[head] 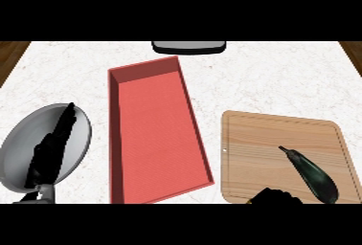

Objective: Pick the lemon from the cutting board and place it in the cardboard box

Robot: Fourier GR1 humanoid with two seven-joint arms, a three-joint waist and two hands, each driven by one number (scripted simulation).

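Observation:
Only a sliver of the yellow lemon shows, at the lower edge by the left side of my right hand. A dark, glossy, long vegetable like an eggplant [311,174] lies slanted on the right half of the wooden cutting board [262,143]. Left of the board stands a long, red-walled open box [152,134] with nothing inside. My right hand [276,196] just pokes in at the lower edge over the board's near side, a little left of the vegetable's thick end and apart from it; most of the hand is cut off. My left hand [51,150] rests at the left with straight fingers pointing away, over a grey plate.
The grey plate [78,124] lies left of the box under my left hand. A dark grey tray-like object [188,46] sits at the counter's far edge. White marble counter [268,81] stretches between the box and the board.

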